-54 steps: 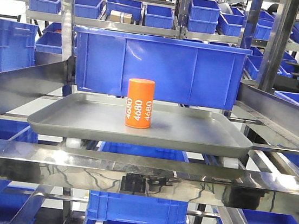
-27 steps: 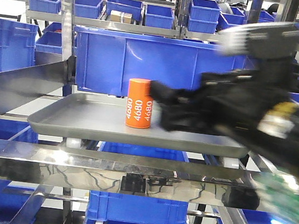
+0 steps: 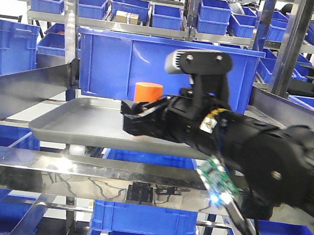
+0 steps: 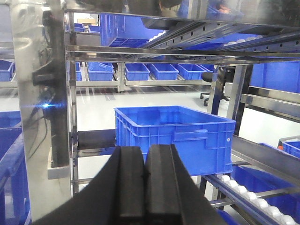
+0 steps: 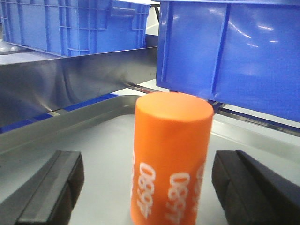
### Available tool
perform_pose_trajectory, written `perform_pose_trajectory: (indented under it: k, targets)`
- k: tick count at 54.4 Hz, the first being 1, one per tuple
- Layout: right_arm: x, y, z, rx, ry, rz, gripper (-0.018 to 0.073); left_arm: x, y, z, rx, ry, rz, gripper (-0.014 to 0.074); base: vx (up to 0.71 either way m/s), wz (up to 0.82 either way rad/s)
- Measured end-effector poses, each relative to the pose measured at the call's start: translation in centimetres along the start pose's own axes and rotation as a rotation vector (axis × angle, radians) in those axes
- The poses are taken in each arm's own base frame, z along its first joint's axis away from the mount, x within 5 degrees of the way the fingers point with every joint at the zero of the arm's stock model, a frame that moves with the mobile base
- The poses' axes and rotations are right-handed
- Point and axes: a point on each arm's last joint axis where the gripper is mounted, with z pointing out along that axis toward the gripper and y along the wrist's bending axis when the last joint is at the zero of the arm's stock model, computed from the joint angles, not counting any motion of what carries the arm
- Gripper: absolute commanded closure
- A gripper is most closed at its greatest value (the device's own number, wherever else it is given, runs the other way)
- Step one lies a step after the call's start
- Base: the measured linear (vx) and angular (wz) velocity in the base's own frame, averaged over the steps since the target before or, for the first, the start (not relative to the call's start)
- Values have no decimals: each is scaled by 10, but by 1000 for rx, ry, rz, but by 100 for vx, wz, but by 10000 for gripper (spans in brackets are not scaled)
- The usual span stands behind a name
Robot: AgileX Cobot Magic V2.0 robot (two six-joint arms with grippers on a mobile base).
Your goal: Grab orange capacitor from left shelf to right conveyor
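The orange capacitor (image 3: 149,91) stands upright on the grey tray (image 3: 76,125) of the steel shelf (image 3: 37,163); only its top shows above my right arm in the front view. In the right wrist view the capacitor (image 5: 171,154) stands between my open fingers, with a gap on each side. My right gripper (image 5: 147,187) is open around it; in the front view the gripper (image 3: 139,118) reaches in from the right over the tray. My left gripper (image 4: 145,183) is shut and empty, facing a blue bin. The green conveyor is out of view.
A big blue bin (image 3: 163,66) sits just behind the tray, close above the capacitor (image 5: 229,51). Steel rails (image 3: 11,91) flank the tray left and right. A blue crate (image 4: 176,136) and a roller rack (image 4: 248,194) lie ahead of the left gripper.
My right arm has come in from the right, from out of view to over the tray, and its open fingers now straddle the capacitor. The capacitor has not moved.
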Motion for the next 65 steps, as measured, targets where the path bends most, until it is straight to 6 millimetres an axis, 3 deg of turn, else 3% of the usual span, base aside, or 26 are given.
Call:
perform_pose_trajectory:
  k: [13,30,55,61,65]
  targets:
    - [-4,-2,24,3,6,4,-35,0,0,0,0,0,0,603,0,0]
    - [-2,-28,27,66,29,18,-35,0,0,0,0,0,0,603,0,0]
    - [10,-34,53,70,36,70,-33,0,0,0,0,0,0,603,0,0]
    - [10,-35,60,70,35,70,14,0,0,0,0,0,0,603,0,0]
    - [10,-35,63,70,33,70,118,0,0,0,0,0,0,603,0,0]
